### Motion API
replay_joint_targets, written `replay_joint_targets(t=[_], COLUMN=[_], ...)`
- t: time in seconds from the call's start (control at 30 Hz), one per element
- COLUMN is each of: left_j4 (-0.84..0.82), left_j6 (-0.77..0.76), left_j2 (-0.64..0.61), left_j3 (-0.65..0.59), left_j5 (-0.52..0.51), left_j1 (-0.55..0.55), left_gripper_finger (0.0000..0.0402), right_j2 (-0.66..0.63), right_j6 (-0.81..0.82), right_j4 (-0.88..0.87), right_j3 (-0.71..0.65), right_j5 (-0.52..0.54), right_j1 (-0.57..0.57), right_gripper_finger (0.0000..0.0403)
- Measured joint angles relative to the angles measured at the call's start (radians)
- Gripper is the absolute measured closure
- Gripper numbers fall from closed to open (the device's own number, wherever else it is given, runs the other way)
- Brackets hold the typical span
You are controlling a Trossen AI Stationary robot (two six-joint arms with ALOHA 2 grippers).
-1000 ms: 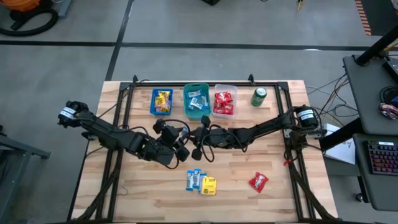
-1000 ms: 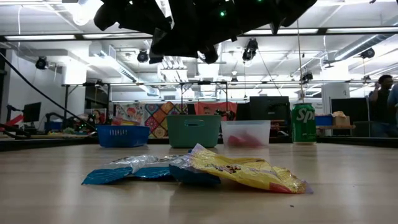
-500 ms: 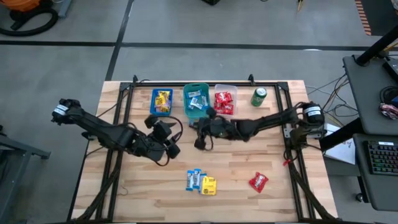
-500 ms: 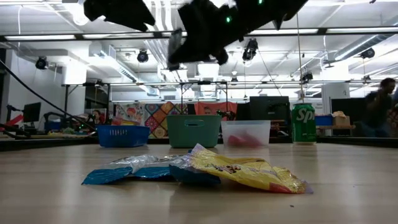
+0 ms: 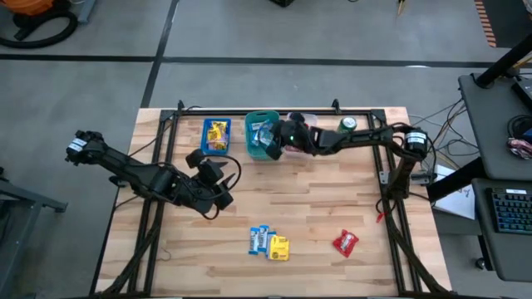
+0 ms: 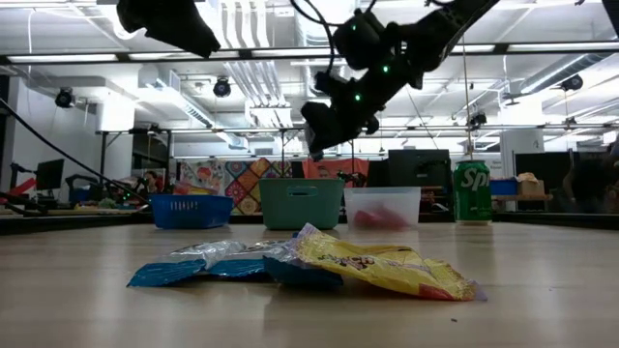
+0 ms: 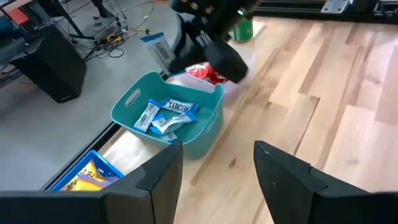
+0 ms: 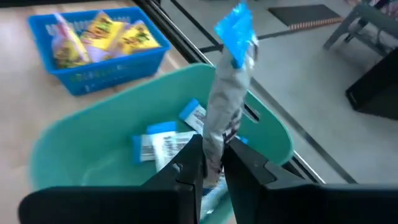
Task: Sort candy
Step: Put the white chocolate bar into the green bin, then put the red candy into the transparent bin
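Note:
My right gripper point(image 5: 277, 138) hangs over the teal bin point(image 5: 261, 148) and is shut on a light blue-white candy packet point(image 8: 227, 99). That bin holds more blue-white packets point(image 8: 165, 142). Yellow packets fill the blue bin point(image 5: 215, 135) to its left, and red ones fill the clear bin point(image 5: 302, 141) to its right. Three blue-white packets point(image 5: 260, 240), a yellow one point(image 5: 279, 247) and a red one point(image 5: 345, 242) lie flat on the table's near part. My left gripper point(image 5: 219, 189) is open, left of the table's middle, and touches nothing. My right gripper pinches the blue-white packet between its two fingers point(image 8: 186, 168) at one end point(image 8: 214, 149). The fingers come slanting down from the table's right. The rest of the packet sticks out past the fingertips, with its blue crimped end point(image 8: 236, 25) free. It is lifted clear above the teal bin.
A green soda can point(image 5: 347, 125) stands at the far edge, right of the clear bin. A dark frame rail point(image 5: 249, 110) runs behind the bins. Bare wood point(image 5: 316, 203) lies between the bins and the loose packets.
Both grippers were close together over the table's middle. My right gripper has moved toward the far edge to above the teal bin, carrying the blue-white packet. My left gripper has drawn back toward the table's left. The loose packets have stayed put.

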Motion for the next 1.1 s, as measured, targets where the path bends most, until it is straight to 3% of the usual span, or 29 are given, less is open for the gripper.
replay_joint_targets(t=[0.2,0.6,0.87,1.1], left_j4=[-0.032,-0.048,-0.050,0.005], left_j6=[0.000,0.000,0.001,0.040], left_j2=[0.000,0.002,0.002,0.002], left_j3=[0.000,0.000,-0.031,-0.103], left_j5=[-0.002,0.004,0.157,0.335], left_j1=[0.000,0.001,0.001,-0.002], left_gripper_finger=[0.0222,0.0222,0.0222,0.0222], right_j2=[0.003,-0.008,-0.125,-0.272], right_j6=[-0.020,0.007,0.034,0.151], right_j4=[0.007,0.020,-0.156,-0.371], right_j3=[0.000,0.000,0.000,0.000], right_j5=[-0.122,-0.128,-0.161,-0.393], right_j1=[-0.071,-0.068,-0.008,0.088], right_gripper_finger=[0.0346,0.0268,0.0253,0.0252])
